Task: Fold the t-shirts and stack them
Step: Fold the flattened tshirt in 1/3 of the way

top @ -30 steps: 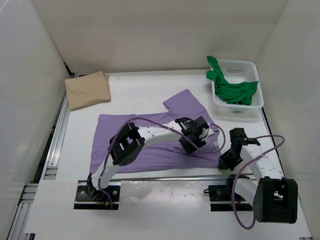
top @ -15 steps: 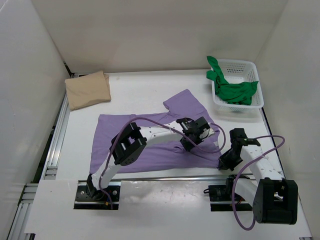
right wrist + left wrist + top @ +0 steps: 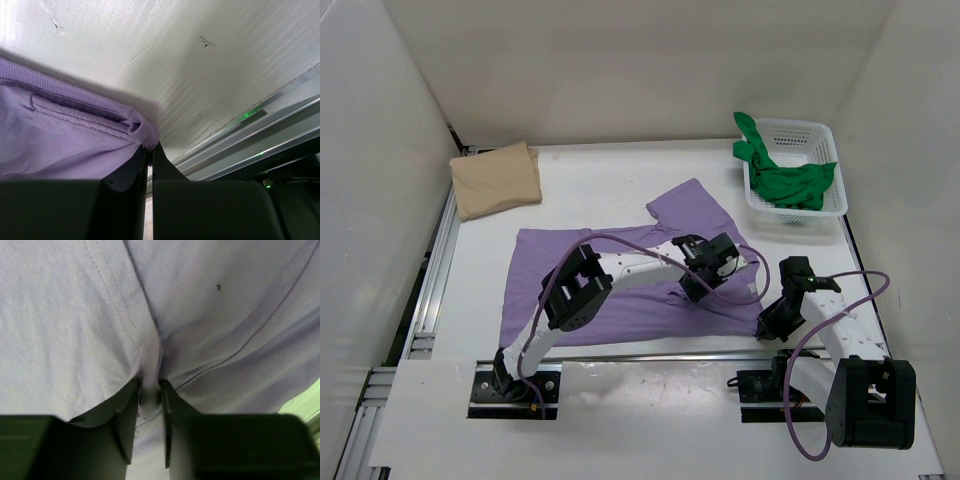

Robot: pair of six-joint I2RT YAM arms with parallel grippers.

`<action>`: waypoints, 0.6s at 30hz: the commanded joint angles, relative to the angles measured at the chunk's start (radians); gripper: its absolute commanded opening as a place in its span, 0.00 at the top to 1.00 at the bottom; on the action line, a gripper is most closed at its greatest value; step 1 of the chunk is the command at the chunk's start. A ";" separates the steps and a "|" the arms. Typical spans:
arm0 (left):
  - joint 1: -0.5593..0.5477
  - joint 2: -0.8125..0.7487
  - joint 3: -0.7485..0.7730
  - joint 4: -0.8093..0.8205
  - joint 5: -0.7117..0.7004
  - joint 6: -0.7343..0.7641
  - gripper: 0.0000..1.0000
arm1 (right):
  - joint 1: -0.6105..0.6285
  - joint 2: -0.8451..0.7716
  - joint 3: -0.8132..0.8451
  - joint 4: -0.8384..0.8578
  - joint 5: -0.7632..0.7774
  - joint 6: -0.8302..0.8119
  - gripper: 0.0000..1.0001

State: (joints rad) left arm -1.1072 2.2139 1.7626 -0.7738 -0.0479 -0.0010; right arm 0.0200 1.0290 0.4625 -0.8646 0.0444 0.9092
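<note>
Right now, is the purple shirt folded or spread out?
Partly folded: the purple shirt lies across the table, one sleeve sticking out.

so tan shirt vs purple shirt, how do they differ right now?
Tan shirt is folded into a compact bundle; purple shirt is only partly folded. Tan shirt sits at the far left corner; purple shirt lies mid-table. No claw touches the tan shirt; the left claw pinches a fold of the purple shirt and the right claw its near right hem. Both are plain and lie on the table.
</note>
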 commanded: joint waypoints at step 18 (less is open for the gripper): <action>0.040 -0.094 0.028 -0.007 -0.113 0.001 0.90 | 0.000 0.013 -0.047 0.019 0.040 0.013 1.00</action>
State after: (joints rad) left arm -1.0824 2.2009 1.7760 -0.7845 -0.1158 0.0002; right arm 0.0200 1.0286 0.4625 -0.8650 0.0444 0.9096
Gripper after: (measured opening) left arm 0.173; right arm 0.017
